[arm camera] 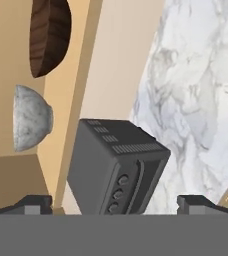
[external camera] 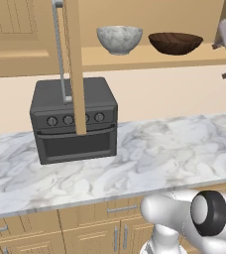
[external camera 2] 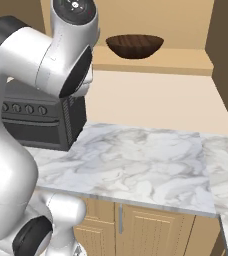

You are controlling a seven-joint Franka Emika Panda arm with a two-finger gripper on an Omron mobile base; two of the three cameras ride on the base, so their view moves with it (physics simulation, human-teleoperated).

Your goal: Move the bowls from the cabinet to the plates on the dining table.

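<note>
- The end effector (arm camera: 114, 202) shows two small dark finger tips (arm camera: 33, 202) set wide apart at the bottom, nothing between them
- A dark grey boxy oven with round knobs (arm camera: 117, 167) stands on the white-grey veined marble table (arm camera: 196, 95), seen rolled sideways
- A light tan wooden cabinet shelf (arm camera: 78, 75) carries two bowls, both apart from the end effector
- The deep, round, grey-white marbled stone bowl (arm camera: 31, 118) sits just beside the wider dark brown grained wooden bowl (arm camera: 48, 35), not touching it
</note>
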